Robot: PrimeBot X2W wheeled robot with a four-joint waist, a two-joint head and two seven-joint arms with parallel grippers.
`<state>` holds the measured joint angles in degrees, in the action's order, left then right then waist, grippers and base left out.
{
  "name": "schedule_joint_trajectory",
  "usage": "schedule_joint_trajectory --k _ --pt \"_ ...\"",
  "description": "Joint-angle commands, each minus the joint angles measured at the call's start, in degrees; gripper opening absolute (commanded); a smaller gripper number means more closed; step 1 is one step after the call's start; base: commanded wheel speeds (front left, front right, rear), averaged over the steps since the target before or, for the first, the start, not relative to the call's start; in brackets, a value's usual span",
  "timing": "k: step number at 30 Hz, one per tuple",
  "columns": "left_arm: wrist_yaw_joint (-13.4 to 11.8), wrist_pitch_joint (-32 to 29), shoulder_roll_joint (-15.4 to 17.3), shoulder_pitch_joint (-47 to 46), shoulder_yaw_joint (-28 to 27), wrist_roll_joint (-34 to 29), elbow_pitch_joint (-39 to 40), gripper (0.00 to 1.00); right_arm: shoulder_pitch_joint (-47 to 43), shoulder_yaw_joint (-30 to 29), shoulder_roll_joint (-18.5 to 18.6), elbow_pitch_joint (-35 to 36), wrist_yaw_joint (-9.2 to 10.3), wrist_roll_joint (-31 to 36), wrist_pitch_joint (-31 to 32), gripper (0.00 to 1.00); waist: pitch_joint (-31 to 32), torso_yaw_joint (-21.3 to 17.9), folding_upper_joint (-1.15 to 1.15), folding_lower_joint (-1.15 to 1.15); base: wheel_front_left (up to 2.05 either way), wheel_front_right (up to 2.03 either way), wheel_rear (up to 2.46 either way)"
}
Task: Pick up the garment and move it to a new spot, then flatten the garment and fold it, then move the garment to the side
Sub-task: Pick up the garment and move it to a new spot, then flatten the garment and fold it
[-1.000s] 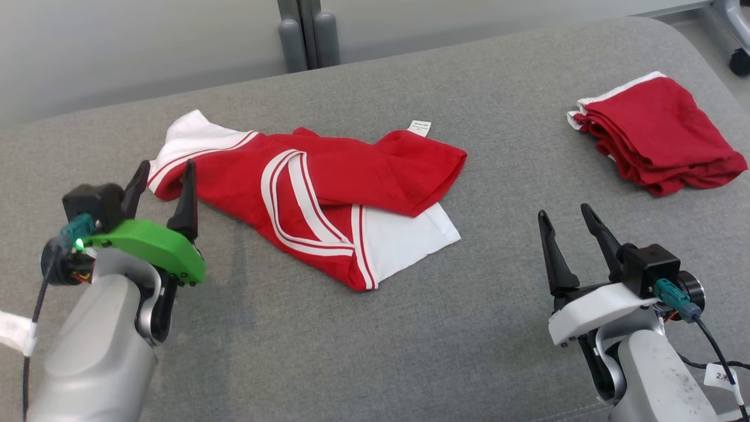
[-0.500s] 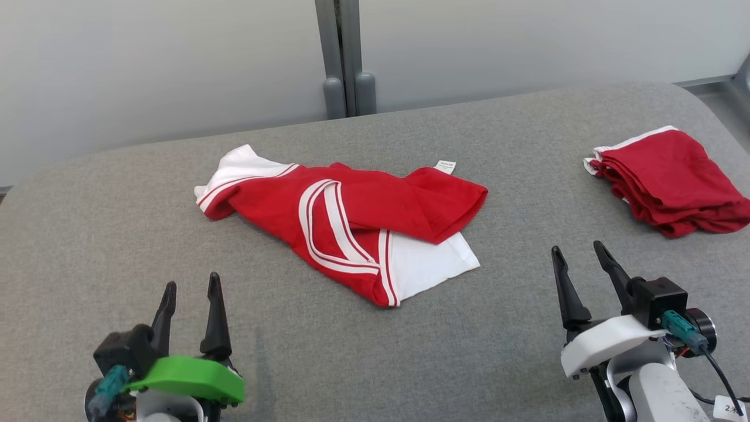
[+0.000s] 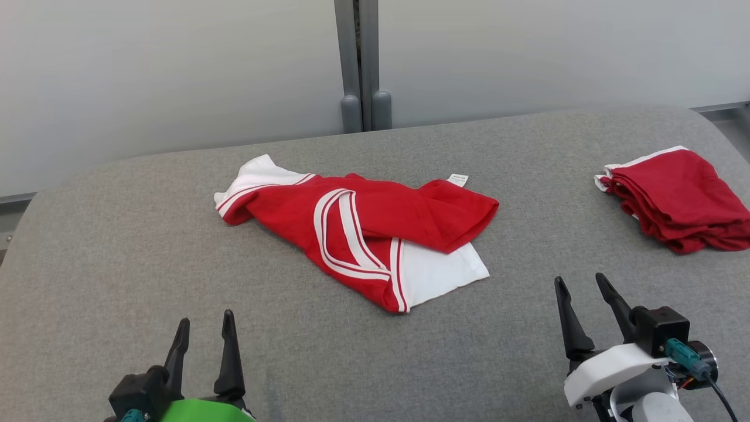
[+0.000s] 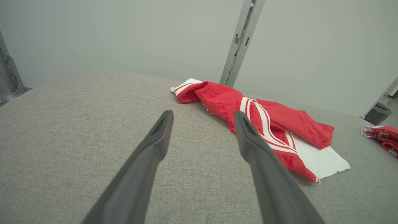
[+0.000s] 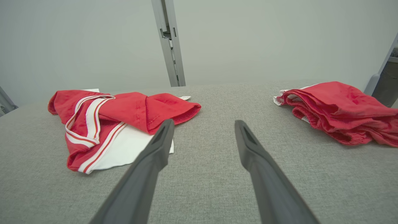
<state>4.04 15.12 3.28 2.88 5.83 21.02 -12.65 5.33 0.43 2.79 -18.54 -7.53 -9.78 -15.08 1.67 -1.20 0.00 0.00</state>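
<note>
The garment (image 3: pixel 357 228), a red shirt with white sleeves and striped trim, lies crumpled at the middle of the grey padded table (image 3: pixel 117 264), a little nearer the far edge than the near one. Your left gripper (image 3: pixel 206 317) and right gripper (image 3: pixel 579 278) both stand with fingers spread and nothing between them, near the near edge and well apart from the cloth.

Expect the shirt to be light, limp and not fragile. It will sag and trail from wherever you pinch it, and cloth on cloth will likely drag rather than slide. Single layers at the edges look like your best holds: the white sleeve (image 3: pixel 252 176) pointing toward the far left corner, and the white panel (image 3: pixel 439 269) on the near right side.

A red flap (image 3: pixel 457 217) is folded over the middle, so you cannot see what lies under it, nor tell front from back. The print on the small label (image 3: pixel 458 179) is too small to read. A second folded red garment (image 3: pixel 679 199) by the right edge is cut off by the head view.
</note>
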Motion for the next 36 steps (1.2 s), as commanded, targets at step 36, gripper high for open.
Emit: schedule_joint_trajectory --k 36 --pt "0.0 0.0 -0.4 -0.5 1.7 -0.3 -1.8 1.00 0.8 0.3 0.2 -2.2 0.09 -1.4 -0.1 1.00 -0.6 0.0 0.00 0.00 0.00 0.00 0.00"
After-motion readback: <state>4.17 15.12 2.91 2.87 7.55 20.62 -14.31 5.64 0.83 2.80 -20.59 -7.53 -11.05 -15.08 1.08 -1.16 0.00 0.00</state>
